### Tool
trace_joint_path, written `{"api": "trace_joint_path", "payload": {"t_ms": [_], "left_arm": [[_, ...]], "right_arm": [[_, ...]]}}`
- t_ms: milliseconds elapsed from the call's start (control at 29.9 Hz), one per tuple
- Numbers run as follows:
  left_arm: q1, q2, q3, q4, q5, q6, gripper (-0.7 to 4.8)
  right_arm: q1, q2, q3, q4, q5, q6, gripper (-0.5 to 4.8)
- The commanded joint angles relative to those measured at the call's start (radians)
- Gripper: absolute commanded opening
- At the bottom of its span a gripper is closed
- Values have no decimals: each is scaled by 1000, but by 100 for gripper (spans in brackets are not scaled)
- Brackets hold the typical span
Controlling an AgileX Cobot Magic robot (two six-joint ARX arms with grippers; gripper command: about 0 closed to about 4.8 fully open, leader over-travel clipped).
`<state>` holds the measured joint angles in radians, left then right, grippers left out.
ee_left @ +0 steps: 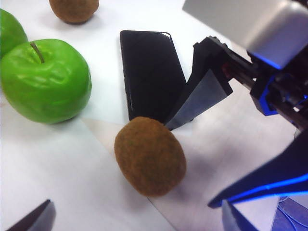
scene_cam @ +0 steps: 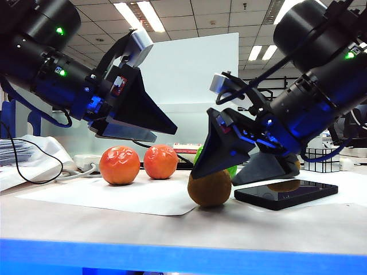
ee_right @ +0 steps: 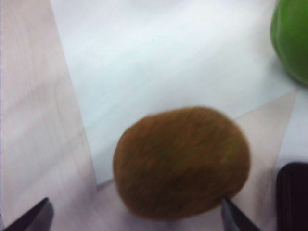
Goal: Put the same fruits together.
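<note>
The right claw (scene_cam: 241,163), jaws wide, straddles the near kiwi (scene_cam: 210,188) on the table (scene_cam: 172,229), beside the phone (scene_cam: 287,193). Next: close on it, then open again. The left claw (scene_cam: 135,123) hangs wide above the oranges (scene_cam: 120,165).

Two black robot arms filled the exterior view, each built of thick cylindrical segments with small green indicator lights glowing on the housings and blue light reflecting off the lower edges. The left gripper (scene_cam: 140,123) ended in two flat, wedge-shaped black fingers with grey inner faces, spread apart; a small red marking sat on the block behind them. The right gripper (scene_cam: 243,163) carried the same triangular fingers, likewise parted. A silver-grey box-shaped camera was mounted on each wrist on a black bracket, and thin black cables looped along both arms. The right gripper's dark fingertips (ee_right: 236,216) looked tapered and pointed.
</note>
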<state>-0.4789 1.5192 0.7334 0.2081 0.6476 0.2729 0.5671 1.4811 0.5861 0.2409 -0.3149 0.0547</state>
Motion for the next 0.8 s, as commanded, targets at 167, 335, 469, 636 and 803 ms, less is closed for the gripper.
{"api": "trace_joint_path", "payload": {"t_ms": [167,335,469,636,803], "left_arm": [[0,-4,2,-16,8,8,479],[0,-4,2,-16,8,12,479],[0,-4,2,-16,7,12,479],[0,-4,2,-15,7,12,479],[0,-4,2,-15,7,16,479]], "right_arm": [[2,47,5,126,-2,17,479],[2,99,5,183,-1,39,479],[2,103,6,229,4,47,419],[2,105,5,182,2,23,202],[2,109,5,163,-3,23,246]]}}
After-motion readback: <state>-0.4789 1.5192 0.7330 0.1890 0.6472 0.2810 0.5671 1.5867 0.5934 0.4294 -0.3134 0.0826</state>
